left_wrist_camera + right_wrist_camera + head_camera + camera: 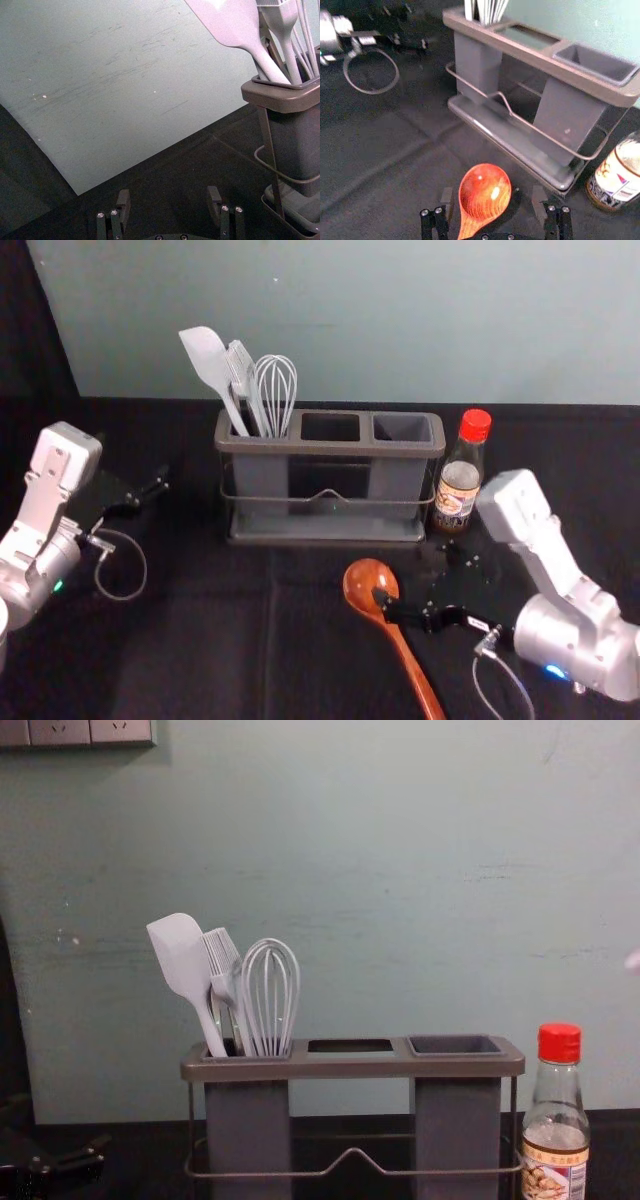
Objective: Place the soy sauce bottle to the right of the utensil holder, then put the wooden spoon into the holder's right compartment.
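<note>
In the head view, the soy sauce bottle [459, 485] stands upright on the black-covered bench [200, 650], just beside the right end of the grey utensil holder [330, 448]. The wooden spoon [408, 655] lies in front of the holder, its bowl towards it and its handle running back towards the robot, slanting right. The right pincer [420, 577] is at the spoon's bowl end, below the bottle in this view; the left pincer [133, 460] is parked left of the holder. The holder's left compartment carries a spatula [206, 360], a brush [243, 375] and a whisk [276, 390]. In the left wrist view, the left pincer [169, 195] has its two fingers spread, with the holder's utensil end near. In the right wrist view, the right pincer [493, 192] is spread too, the spoon's bowl lying between its fingers, nearer one than the other and ungripped. In the chest view, the bottle's red cap [559, 1042] reaches slightly above the holder's rim, and the spatula leans left, its blade above the whisk's loops.
</note>
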`<state>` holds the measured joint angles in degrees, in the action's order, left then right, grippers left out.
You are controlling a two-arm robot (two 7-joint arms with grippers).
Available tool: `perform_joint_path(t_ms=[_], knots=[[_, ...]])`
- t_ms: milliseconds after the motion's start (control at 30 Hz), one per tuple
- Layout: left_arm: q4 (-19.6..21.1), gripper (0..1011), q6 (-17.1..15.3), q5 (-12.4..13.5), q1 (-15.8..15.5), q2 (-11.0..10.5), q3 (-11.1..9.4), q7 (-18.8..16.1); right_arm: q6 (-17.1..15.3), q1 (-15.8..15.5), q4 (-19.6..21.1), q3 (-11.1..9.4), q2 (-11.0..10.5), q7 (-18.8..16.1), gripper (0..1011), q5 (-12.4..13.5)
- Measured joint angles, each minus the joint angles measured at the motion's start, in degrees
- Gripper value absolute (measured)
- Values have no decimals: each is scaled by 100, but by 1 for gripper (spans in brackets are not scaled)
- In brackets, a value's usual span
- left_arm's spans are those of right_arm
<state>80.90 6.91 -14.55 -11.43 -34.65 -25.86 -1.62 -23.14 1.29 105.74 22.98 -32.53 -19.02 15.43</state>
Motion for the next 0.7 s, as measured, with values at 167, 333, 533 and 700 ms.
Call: perform_joint_path(t_ms=[167, 333, 533, 700], knots=[[0, 1005, 0, 0, 0, 0, 0, 0, -905, 161, 156, 124, 207, 254, 1003, -177], [0, 1005, 0, 0, 0, 0, 0, 0, -1789, 328, 277, 311, 499, 589, 1003, -418], [0, 1005, 0, 0, 0, 0, 0, 0, -2565, 558, 211, 567, 852, 817, 1003, -681], [0, 1005, 0, 0, 0, 0, 0, 0, -2846, 667, 56, 624, 1082, 883, 1003, -777]])
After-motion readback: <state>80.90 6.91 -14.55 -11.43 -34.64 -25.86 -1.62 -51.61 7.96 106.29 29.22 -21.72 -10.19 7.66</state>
